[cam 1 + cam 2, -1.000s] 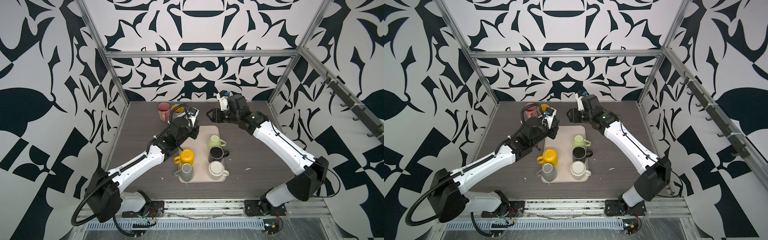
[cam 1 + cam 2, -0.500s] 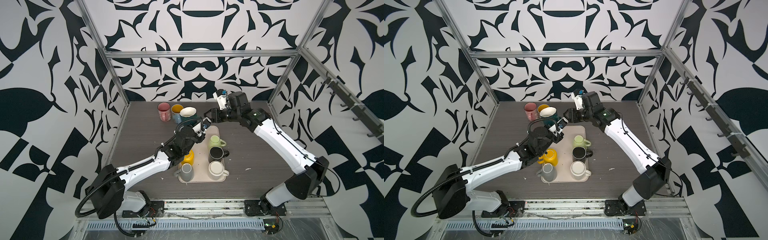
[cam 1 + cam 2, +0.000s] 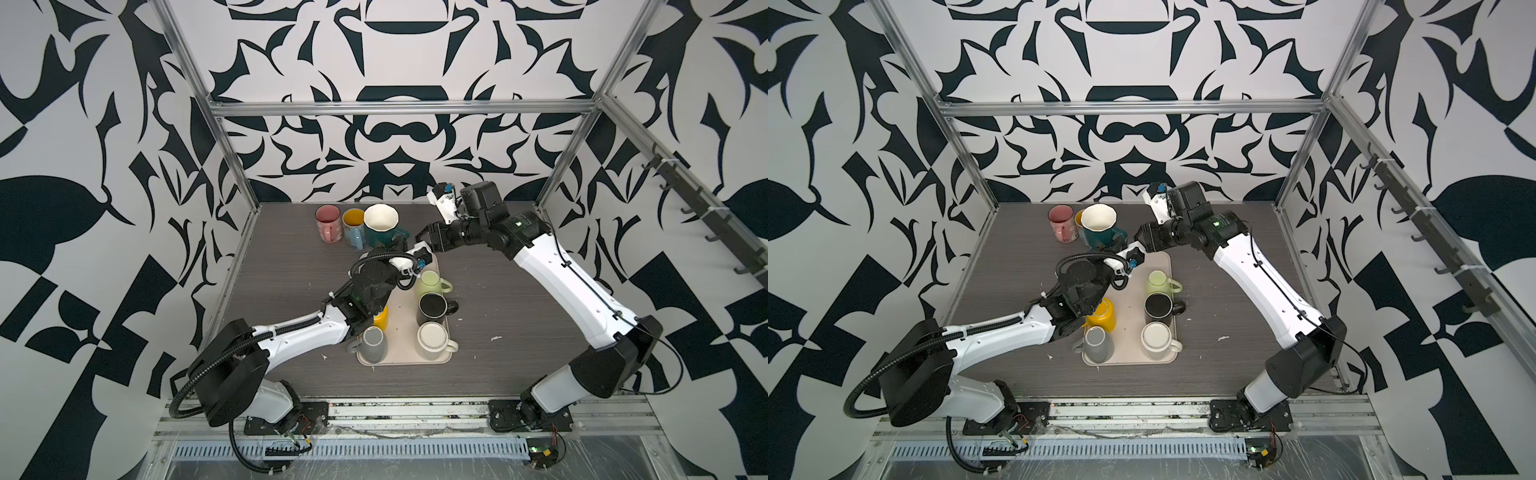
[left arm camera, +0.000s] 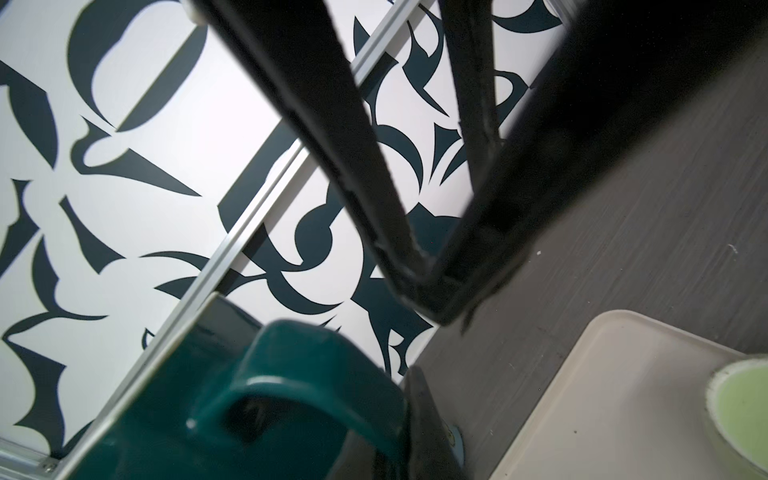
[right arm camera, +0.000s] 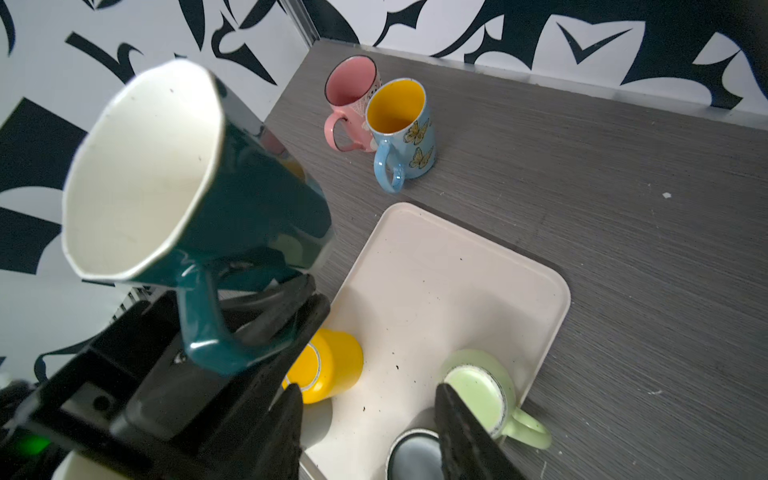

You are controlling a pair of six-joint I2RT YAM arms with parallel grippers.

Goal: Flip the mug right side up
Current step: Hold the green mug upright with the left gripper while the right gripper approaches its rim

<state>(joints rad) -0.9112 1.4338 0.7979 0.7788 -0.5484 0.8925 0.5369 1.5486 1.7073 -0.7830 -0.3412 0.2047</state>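
Pointing its wide mouth upward and tipped a little toward the far left corner, the dark teal faceted ceramic mug [image 3: 380,226] has its long axis leaning off vertical, with its handle turned toward the tray. It flares to a many-sided rim, glossy teal outside, white and faintly speckled inside. It is held just past the far end of the beige plastic tray [image 3: 402,336], close beside the upright blue butterfly-print mug [image 3: 352,236]. The left gripper [image 5: 291,316] is clamped tight on the handle. The right gripper [image 3: 423,240] hovers just to the mug's right, jaws partly spread, holding nothing.
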